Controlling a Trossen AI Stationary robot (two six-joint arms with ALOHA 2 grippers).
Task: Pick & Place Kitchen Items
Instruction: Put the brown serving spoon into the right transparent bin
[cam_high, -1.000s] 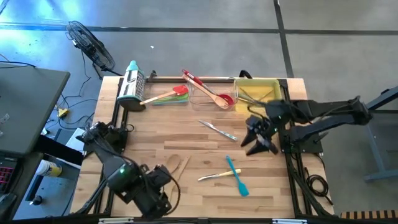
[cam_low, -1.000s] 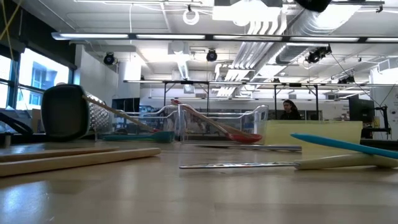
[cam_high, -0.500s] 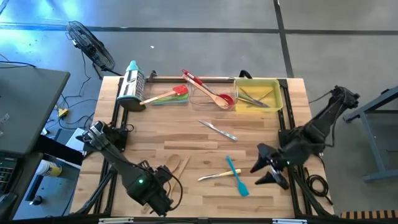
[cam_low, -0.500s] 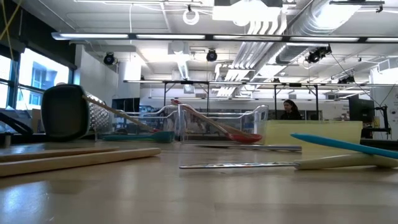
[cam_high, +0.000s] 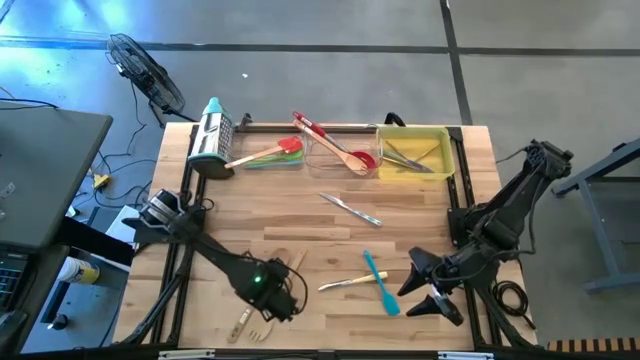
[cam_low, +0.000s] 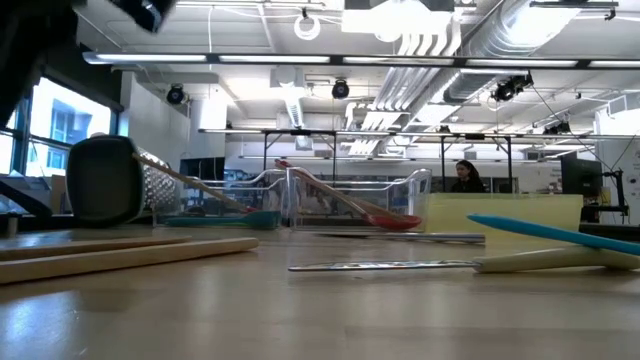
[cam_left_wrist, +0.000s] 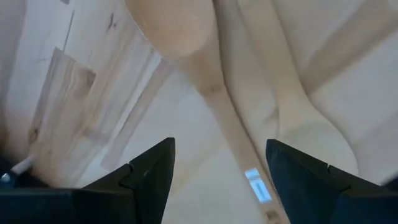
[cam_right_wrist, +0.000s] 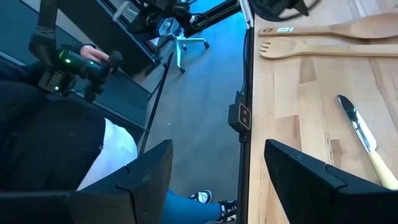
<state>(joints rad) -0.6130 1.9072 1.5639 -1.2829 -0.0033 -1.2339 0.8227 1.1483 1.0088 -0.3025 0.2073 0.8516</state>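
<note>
Two pale wooden utensils lie side by side near the table's near left corner, a wooden spoon (cam_left_wrist: 214, 93) and a wooden fork (cam_high: 262, 330). My left gripper (cam_high: 272, 292) (cam_left_wrist: 217, 149) hangs open just above them and points down. Its fingers stand on either side of the spoon's handle without touching it. A blue spatula (cam_high: 378, 283) and a pale-handled knife (cam_high: 345, 283) lie crossed at the near right. A metal knife (cam_high: 350, 208) lies mid-table. My right gripper (cam_high: 430, 290) (cam_right_wrist: 217, 155) is open above the table's near right corner, holding nothing.
At the far edge stand a steel grater (cam_high: 212, 135), red and green spatulas (cam_high: 272, 153), a clear tray (cam_high: 335, 150) with a red spoon, and a yellow tray (cam_high: 440, 140) with utensils. A seated person (cam_right_wrist: 62, 155) shows beyond the table's edge.
My left gripper has come down over the wooden spoon and fork and has stayed open. My right gripper has swung from beside the yellow tray toward the near right corner, still open. No utensil has moved.
</note>
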